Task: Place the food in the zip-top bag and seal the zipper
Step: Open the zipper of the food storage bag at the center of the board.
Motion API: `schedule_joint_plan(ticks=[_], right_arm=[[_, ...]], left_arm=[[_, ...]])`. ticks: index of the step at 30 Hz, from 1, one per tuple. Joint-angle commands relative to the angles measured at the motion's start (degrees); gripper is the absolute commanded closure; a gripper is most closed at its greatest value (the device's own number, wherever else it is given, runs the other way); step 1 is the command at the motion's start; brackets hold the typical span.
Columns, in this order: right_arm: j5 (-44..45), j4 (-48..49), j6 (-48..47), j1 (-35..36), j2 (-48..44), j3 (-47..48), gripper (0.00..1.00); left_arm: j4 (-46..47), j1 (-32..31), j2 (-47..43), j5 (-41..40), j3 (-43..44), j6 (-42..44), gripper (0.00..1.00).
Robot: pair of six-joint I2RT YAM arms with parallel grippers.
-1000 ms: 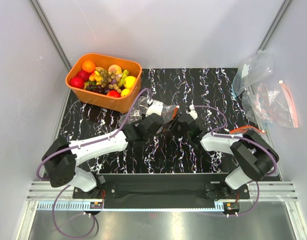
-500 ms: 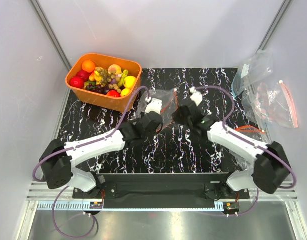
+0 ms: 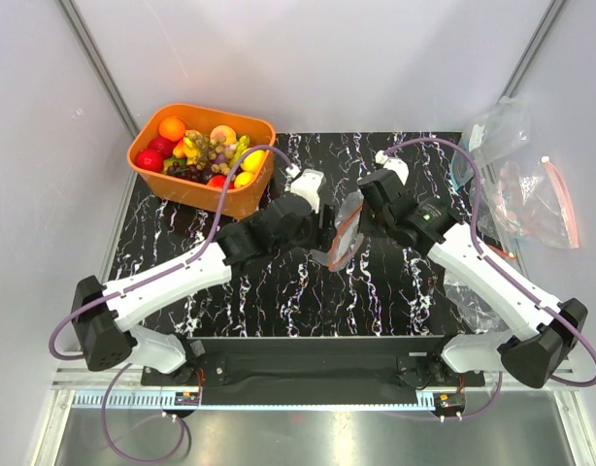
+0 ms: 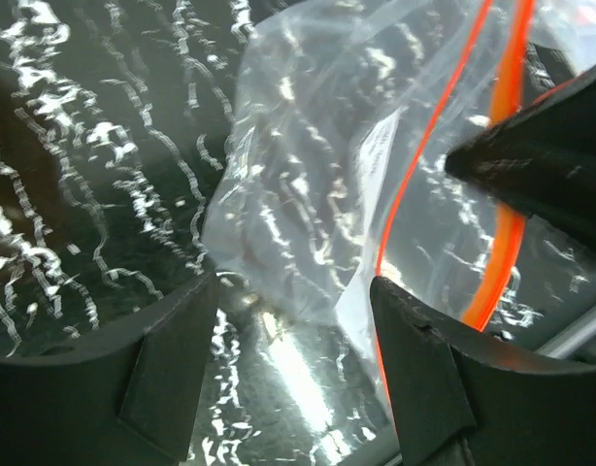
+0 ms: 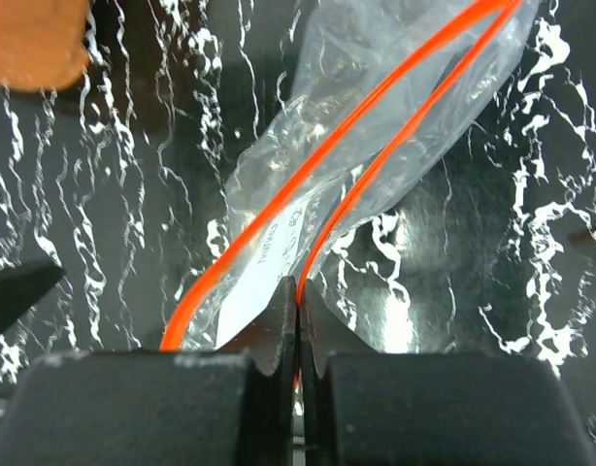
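The zip-top bag (image 3: 345,231) hangs just above the middle of the table, its mouth gaping. My right gripper (image 3: 361,206) (image 5: 297,286) is shut on one lip of the orange-red zipper (image 5: 347,200), while the other lip bows away to the left. In the left wrist view the clear bag (image 4: 308,175) with its white label lies ahead of my left gripper (image 4: 293,286). That gripper (image 3: 327,228) is open, with nothing between its fingers. The food (image 3: 206,150), mixed toy fruit, lies in the orange basket (image 3: 215,197) at the back left. No food shows inside the bag.
Larger clear bags (image 3: 516,189) are heaped at the table's right edge. A corner of the orange basket (image 5: 36,39) shows in the right wrist view. Grey walls close in the back and both sides.
My left gripper has opened and let go of the bag. My right gripper has shut on the zipper lip. Both arms rose and the bag now hangs upright.
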Motion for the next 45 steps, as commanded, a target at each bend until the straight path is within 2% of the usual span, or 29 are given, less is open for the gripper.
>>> schedule_joint_plan(ticks=[1,14,23,24,28,29,32,33,36,37,40,45], right_arm=[[-2.0,-3.6,-2.0,0.3,-1.9,0.9,1.0],[-2.2,-5.4,-3.0,0.3,-3.0,3.7,1.0],[-4.2,-5.2,-2.8,0.3,-3.5,5.5,1.0],[-4.5,-5.5,-2.9,0.3,-3.6,5.8,1.0],[-3.4,-7.7,-3.4,0.3,-4.3,6.7,1.0],[-2.9,-8.6,-3.5,0.3,-4.3,7.6,1.0],[-1.0,-16.1,-3.9,0.3,-3.0,12.5,0.99],[0.2,-21.1,-3.6,0.3,-2.6,14.0,1.0],[3.3,-27.0,-3.1,0.3,-1.9,18.2,0.99],[3.5,-27.9,-3.4,0.3,-1.5,18.8,0.98],[3.7,-29.9,-4.2,0.3,1.0,19.5,0.98],[2.5,-22.6,-5.4,0.3,4.7,12.9,0.99]], left_arm=[[0.6,-0.1,2.0,6.3,5.1,0.4,0.31],[0.8,-0.1,4.9,14.2,10.5,2.0,0.28],[-2.1,-0.1,10.4,12.8,14.9,1.4,0.3],[-2.6,0.0,11.6,11.6,16.0,1.4,0.33],[-5.2,0.3,14.5,5.6,19.0,1.5,0.58],[-5.5,0.5,15.0,5.3,19.6,1.1,0.74],[-5.1,1.4,16.9,9.2,21.4,-0.5,0.99],[-4.4,1.4,17.8,11.3,21.6,-0.7,1.0],[-0.9,1.4,19.6,19.8,22.1,-3.2,1.0],[1.3,1.5,20.1,25.1,21.6,-4.1,1.0],[7.2,2.0,21.7,33.9,19.2,-8.4,1.0],[9.2,2.7,22.7,32.4,12.2,-9.4,1.0]])
